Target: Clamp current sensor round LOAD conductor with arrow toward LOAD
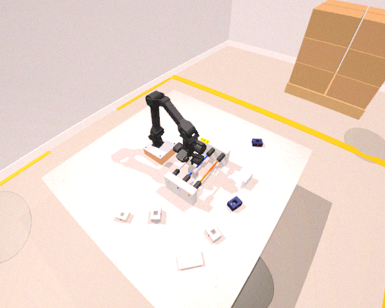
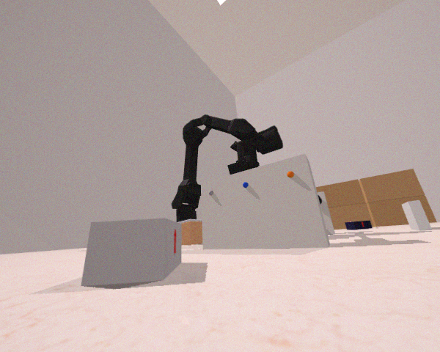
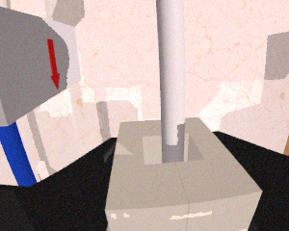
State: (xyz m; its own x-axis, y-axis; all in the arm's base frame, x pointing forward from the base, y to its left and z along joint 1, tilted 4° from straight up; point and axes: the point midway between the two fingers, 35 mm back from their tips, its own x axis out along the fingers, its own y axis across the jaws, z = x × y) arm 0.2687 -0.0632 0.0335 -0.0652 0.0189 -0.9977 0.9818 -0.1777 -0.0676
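Note:
A beige split-core sensor surrounds the grey conductor. Its halves meet at a thin seam on the side facing the wrist camera; no arrow shows on its visible faces. My gripper is shut on this sensor, with a black finger against each side. In the exterior view the fingertips are hidden behind the near end panel. A yellow label lies by the far end panel; its writing is too small to read.
Another grey sensor with a red arrow sits around the neighbouring blue conductor. The orange conductor runs beyond it. Loose white sensors and dark blue ones, a white slab and a white block stand on the table.

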